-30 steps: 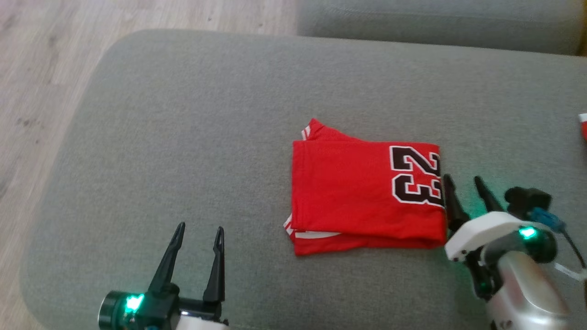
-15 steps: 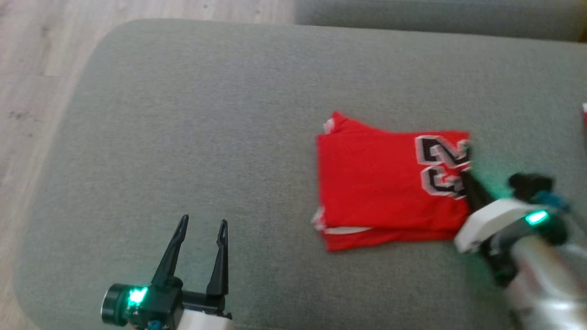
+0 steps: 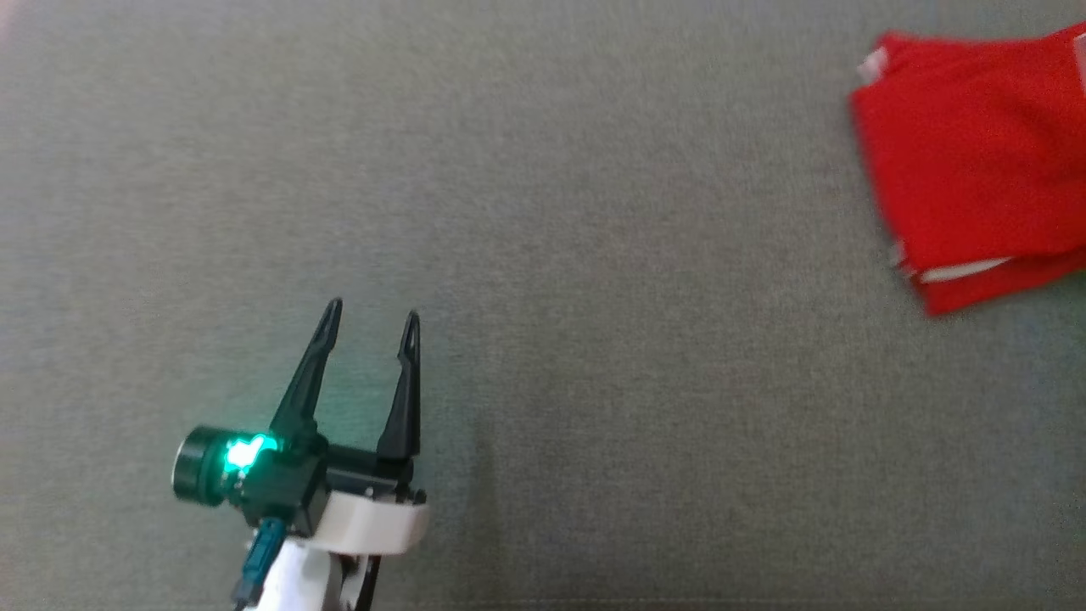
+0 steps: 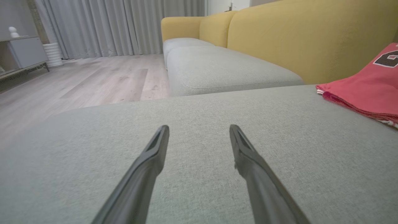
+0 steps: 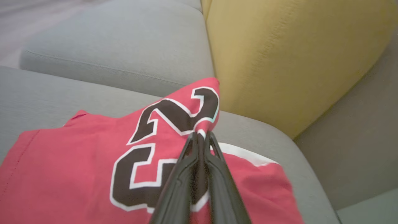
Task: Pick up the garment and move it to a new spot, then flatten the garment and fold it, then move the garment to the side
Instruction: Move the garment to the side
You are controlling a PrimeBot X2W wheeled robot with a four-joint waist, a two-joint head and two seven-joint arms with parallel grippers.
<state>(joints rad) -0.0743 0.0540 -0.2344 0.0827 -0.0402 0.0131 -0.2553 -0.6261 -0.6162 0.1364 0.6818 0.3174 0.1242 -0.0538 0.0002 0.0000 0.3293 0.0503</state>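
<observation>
The folded red garment [image 3: 976, 178] with a black and white number lies on the grey sofa cushion [image 3: 543, 255], at the upper right edge of the head view. In the right wrist view my right gripper [image 5: 201, 136] is shut on the garment [image 5: 77, 161], pinching its edge by the number and lifting that edge a little. My left gripper [image 3: 371, 313] stands open over bare cushion at the lower left, far left of the garment. The left wrist view has the garment [image 4: 367, 90] at its right edge, beyond my open fingers [image 4: 155, 155].
A yellow sofa backrest [image 5: 279, 56] rises just behind the garment. Another grey seat cushion [image 4: 217, 68] lies beyond, with wooden floor [image 4: 77, 81] and grey curtains [image 4: 108, 25] further off. A low cabinet [image 4: 21, 53] stands by the far wall.
The right gripper shut on the garment's edge and pulled it to the right. The head camera has also swung, so the garment sits at the picture's right edge. The left gripper stays open.
</observation>
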